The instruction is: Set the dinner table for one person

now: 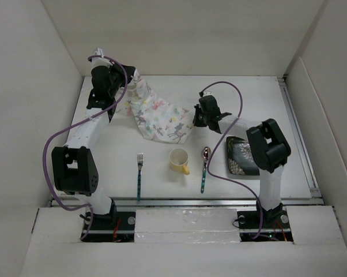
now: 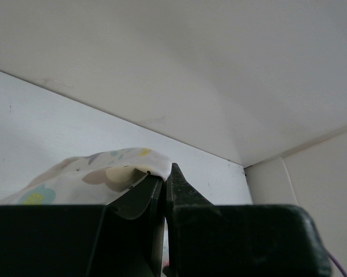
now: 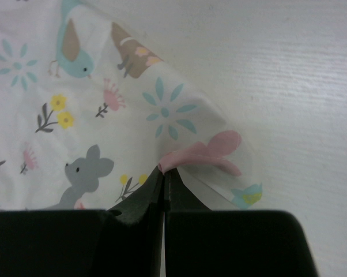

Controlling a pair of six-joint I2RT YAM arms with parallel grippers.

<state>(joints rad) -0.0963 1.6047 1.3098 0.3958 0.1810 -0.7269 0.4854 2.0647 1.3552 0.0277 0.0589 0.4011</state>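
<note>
Placemat (image 1: 159,118) corners clamped in left fingers (image 2: 140,197), right fingers (image 3: 142,199); only wrist views show grip.

Near edge crowded: fork (image 1: 139,173), mug (image 1: 178,161), spoon (image 1: 204,168) and plate (image 1: 241,156) in a row, gaps narrow. Placemat (image 1: 156,115) spans centre to far-left corner. Table (image 1: 266,98) open at far-right corner.

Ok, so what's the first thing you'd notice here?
The animal-print placemat, stretched between both arms at the far side of the white table: the left gripper pinches one corner up high, the right gripper pinches another down low. Nearer the arms lie a fork, a yellow cup, a spoon and a dark plate, in a row.
</note>
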